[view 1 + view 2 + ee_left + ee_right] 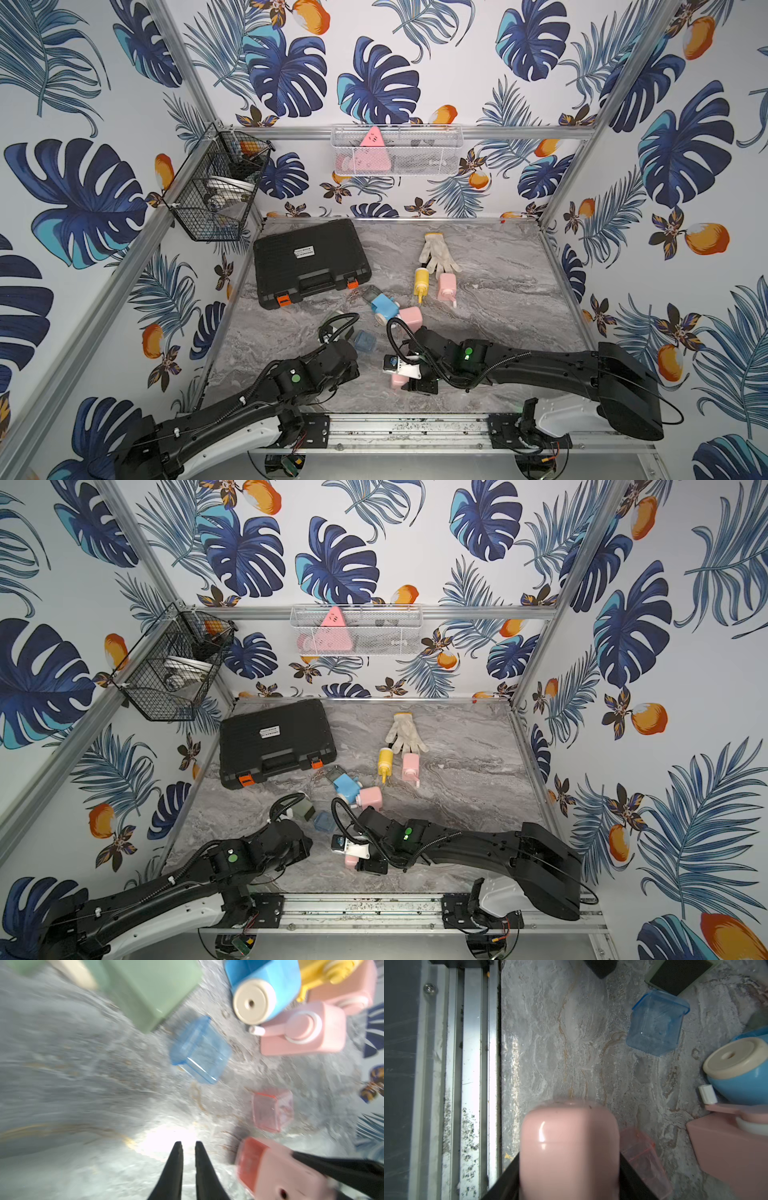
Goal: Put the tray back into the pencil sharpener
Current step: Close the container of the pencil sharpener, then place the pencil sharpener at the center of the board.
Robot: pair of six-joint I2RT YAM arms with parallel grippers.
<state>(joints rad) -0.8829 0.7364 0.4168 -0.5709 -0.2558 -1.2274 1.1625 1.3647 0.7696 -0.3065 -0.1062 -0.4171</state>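
In both top views we see the right arm (540, 365) reaching across the marble table (498, 332) toward its near edge. A pink pencil sharpener (395, 380) shows under its wrist. The left arm (291, 374) ends close beside it. A blue tray (365, 341) lies on the table between the two wrists. A green sharpener (303, 810) sits just behind the tray. Farther back, a blue pencil sharpener (384, 307) lies right beside a second pink sharpener (410, 318). A black tool case (309, 262) sits shut toward the far left.

From the left wrist, we find the left gripper (188, 1144) with its fingers a narrow slit apart and nothing between them, over bare table. Ahead lies the blue tray (200, 1051), empty. A see-through pink tray (272, 1111) rests on the table between the blue tray and the held sharpener (280, 1172), apart from both. The sharpener's end on the pink tray's side shows a reddish translucent face. The blur keeps us from telling whether that is a tray seated in its slot.

From the right wrist, the right gripper (570, 1156) is clamped on the pink pencil sharpener, one black finger on each flank. The pink tray (641, 1157) lies on the table just beside the sharpener, outside it and partly behind a finger. The blue tray (656, 1024) lies farther off, near the blue pencil sharpener (741, 1076).
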